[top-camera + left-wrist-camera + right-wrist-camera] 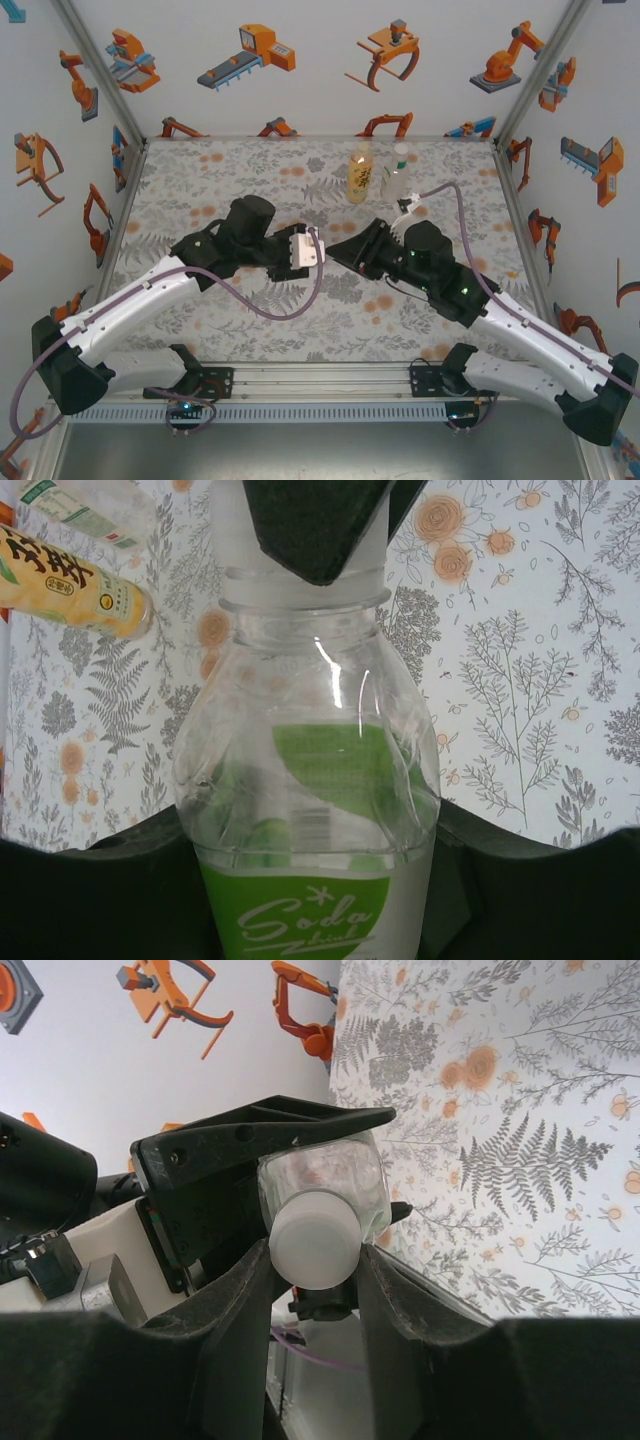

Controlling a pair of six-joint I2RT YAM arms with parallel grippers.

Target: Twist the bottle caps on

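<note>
Holding green-tinted soda bottle (310, 740) over middle of table (250, 325): left gripper (315, 830), fingers clamped on its body. Right gripper (315, 1252) pinched on white cap (315, 1235) at bottle neck. Amber bottle (360, 172) and slim clear bottle (397, 176) lying down, side by side, near far edge.

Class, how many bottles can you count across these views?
3: the green-labelled bottle held mid-table; the yellow-labelled bottle and the slim clear bottle lying far back on the table.

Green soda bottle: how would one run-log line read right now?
left gripper: grips green soda bottle | right gripper: pinches white cap on its neck | amber bottle, slim clear bottle: lying down, far side
</note>
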